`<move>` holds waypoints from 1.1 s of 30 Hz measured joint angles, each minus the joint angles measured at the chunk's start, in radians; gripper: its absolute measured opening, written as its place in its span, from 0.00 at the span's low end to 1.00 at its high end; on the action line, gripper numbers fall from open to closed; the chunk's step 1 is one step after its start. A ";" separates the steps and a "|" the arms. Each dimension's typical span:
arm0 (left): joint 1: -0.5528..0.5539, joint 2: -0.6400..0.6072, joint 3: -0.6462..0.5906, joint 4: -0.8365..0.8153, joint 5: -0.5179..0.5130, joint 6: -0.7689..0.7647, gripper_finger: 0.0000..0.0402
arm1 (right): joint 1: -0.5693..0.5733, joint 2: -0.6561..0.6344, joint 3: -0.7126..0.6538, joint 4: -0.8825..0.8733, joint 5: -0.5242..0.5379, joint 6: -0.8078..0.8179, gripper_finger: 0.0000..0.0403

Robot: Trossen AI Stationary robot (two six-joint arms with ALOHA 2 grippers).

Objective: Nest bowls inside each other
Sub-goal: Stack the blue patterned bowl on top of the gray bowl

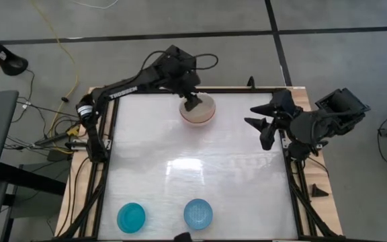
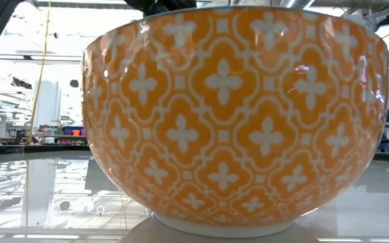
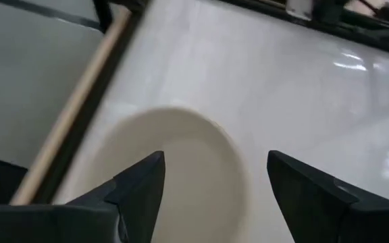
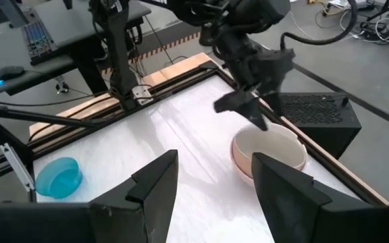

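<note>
At the table's far edge, near the middle, sits a nested stack of bowls (image 1: 199,112): a cream-beige bowl (image 3: 181,169) inside a pink one (image 4: 243,164). My left gripper (image 1: 193,103) hovers open just above it, the fingers over the cream bowl's inside and clear of it. A turquoise bowl (image 1: 131,217) and a light blue bowl (image 1: 198,213) rest on their bases by the near edge. My right gripper (image 1: 259,124) waits open, high at the table's right edge, holding nothing.
An orange bowl with a white pattern (image 2: 235,121) stands right in front of the low camera and fills that view. The white table top (image 1: 200,168) has a black frame around it. Open surface lies between the far stack and the two near bowls.
</note>
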 joint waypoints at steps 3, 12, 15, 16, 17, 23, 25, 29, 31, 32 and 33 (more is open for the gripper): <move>-0.006 -0.039 0.000 -0.103 0.026 0.007 0.62 | -0.001 0.007 0.000 0.000 0.001 0.000 0.56; -0.076 -0.150 -0.002 -0.324 0.026 0.073 0.62 | 0.000 0.131 -0.001 -0.001 -0.005 0.000 0.56; -0.081 -0.219 -0.002 -0.295 0.021 0.038 0.62 | 0.000 0.177 -0.001 -0.001 -0.029 0.010 0.56; -0.081 -0.245 -0.002 -0.285 0.020 0.022 0.62 | 0.000 0.191 -0.001 -0.001 -0.054 0.014 0.56; -0.081 -0.275 -0.002 -0.275 0.019 0.002 0.62 | 0.000 0.204 -0.001 -0.001 -0.080 0.021 0.56; -0.081 -0.472 -0.002 -0.259 -0.028 -0.070 0.62 | 0.012 0.258 -0.002 0.006 -0.156 0.069 0.56; -0.087 -0.537 -0.002 -0.259 -0.044 -0.096 0.62 | 0.013 0.270 -0.002 0.023 -0.181 0.080 0.56; -0.103 -0.655 -0.002 -0.260 -0.073 -0.147 0.62 | 0.010 0.302 -0.002 0.088 -0.271 0.095 0.56; -0.114 -0.707 -0.002 -0.261 -0.089 -0.173 0.62 | 0.001 0.324 -0.002 0.121 -0.333 0.095 0.56; -0.119 -0.732 -0.002 -0.261 -0.101 -0.182 0.62 | -0.005 0.337 -0.002 0.137 -0.366 0.097 0.56; -0.124 -0.755 -0.002 -0.262 -0.113 -0.192 0.62 | -0.012 0.352 -0.002 0.155 -0.401 0.096 0.56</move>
